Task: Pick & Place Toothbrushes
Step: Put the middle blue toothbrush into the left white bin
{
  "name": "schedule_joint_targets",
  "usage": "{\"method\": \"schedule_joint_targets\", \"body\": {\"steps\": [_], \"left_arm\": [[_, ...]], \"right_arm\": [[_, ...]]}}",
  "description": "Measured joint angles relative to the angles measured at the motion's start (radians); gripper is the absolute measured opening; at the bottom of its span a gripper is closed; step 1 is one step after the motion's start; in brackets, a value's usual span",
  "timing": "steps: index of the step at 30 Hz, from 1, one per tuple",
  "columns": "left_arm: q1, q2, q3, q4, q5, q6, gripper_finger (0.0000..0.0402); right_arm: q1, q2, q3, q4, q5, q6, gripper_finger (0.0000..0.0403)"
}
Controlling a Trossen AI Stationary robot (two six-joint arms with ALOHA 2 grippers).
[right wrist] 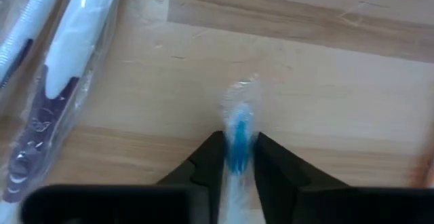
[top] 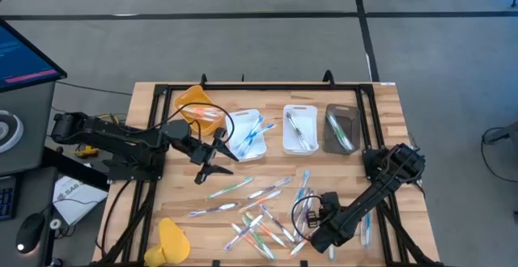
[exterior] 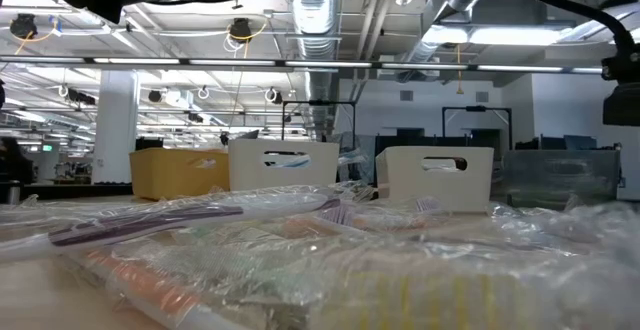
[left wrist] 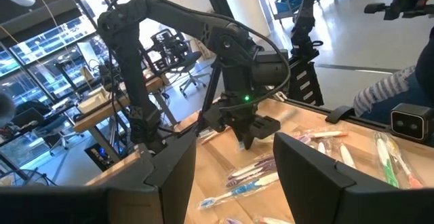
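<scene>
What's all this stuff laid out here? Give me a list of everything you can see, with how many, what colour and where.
Loose wrapped plastic toothbrushes: a dozen or more, white and clear with blue, green or orange accents, scattered on the table's near half.
Yellow rectangular tray: one, far left of the tray row.
White rectangular trays: two, one holding blue brushes, one holding grey brushes.
Dark rectangular tray: one, far right of the row, holding green brushes.
Yellow object: one, near left edge.
Wooden slat table: one, light brown.
Left gripper: dark, open, above the table beside the trays.
Right gripper: dark, closed on a blue-accented toothbrush at the near right.
</scene>
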Motion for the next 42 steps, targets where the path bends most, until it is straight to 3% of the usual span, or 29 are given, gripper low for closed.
{"method": "schedule_joint_targets", "body": {"steps": [3,14,19,25,34,42], "left_arm": [[0.000,0.000,0.000,0.000,-0.001,0.001,0.0191],[0.000,0.000,0.000,0.008,-0.003,0.000,0.0191],[0.000,0.000,0.000,0.008,-0.003,0.000,0.0191],[0.000,0.000,0.000,0.007,-0.002,0.000,0.0191],[0.000,0.043,0.000,0.009,0.001,-0.026,0.0191],[-0.001,0.223,0.000,0.145,0.033,-0.027,0.0191]], "right_arm": [[0.000,0.000,0.000,-0.009,-0.001,-0.014,0.0030],[0.001,0.001,0.000,-0.067,-0.014,-0.053,0.0029],[0.002,0.003,0.082,-0.218,-0.023,-0.096,0.0003],[0.012,0.001,0.277,-0.496,-0.002,-0.082,0.0007],[0.036,-0.012,0.422,-0.487,0.369,-0.135,0.0002],[0.040,-0.013,0.497,-0.478,0.690,-0.322,0.0003]]}}
